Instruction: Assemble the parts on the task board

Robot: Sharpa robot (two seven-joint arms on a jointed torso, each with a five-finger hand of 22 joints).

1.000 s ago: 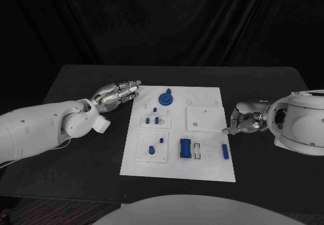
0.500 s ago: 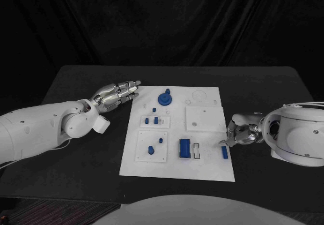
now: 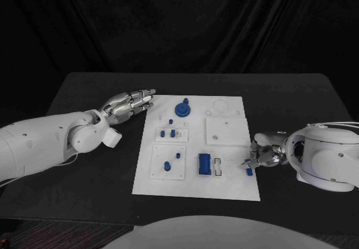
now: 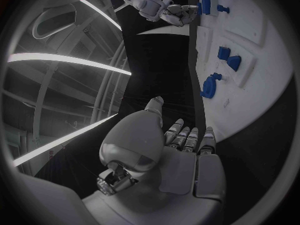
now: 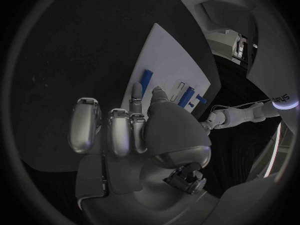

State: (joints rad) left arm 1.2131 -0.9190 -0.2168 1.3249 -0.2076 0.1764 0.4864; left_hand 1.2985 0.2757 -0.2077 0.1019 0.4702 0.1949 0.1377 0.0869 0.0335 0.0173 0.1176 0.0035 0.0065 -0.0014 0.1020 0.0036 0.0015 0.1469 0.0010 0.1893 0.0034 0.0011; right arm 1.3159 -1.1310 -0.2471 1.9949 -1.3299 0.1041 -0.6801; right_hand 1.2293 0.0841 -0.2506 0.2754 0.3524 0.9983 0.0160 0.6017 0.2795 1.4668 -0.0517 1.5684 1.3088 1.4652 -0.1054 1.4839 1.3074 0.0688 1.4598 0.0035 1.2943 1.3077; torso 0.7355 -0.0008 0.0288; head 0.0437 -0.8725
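Note:
The white task board (image 3: 224, 188) lies mid-table. On it are a round blue part (image 3: 183, 109), small blue pegs (image 3: 174, 133), a blue peg (image 3: 167, 166), a blue block (image 3: 204, 163) and a short blue bar (image 3: 249, 169) at the right edge. My right hand (image 3: 265, 155) hovers at that edge, a finger and thumb reaching down to the bar's far end. In the right wrist view the hand (image 5: 134, 127) points them, slightly apart, at the bar (image 5: 146, 78) and holds nothing. My left hand (image 3: 128, 105) lies stretched out, fingers straight, beside the board's far left corner.
The left wrist view has the left hand (image 4: 178, 152) beside the board (image 4: 262, 60), the round blue part (image 4: 210, 85) close by and the right hand (image 4: 167, 10) far off. Black table (image 3: 90, 181) surrounds the board on every side.
My right hand has moved nearer along the board's right edge, from beside the middle square plate down to the short blue bar. The left hand has stayed put.

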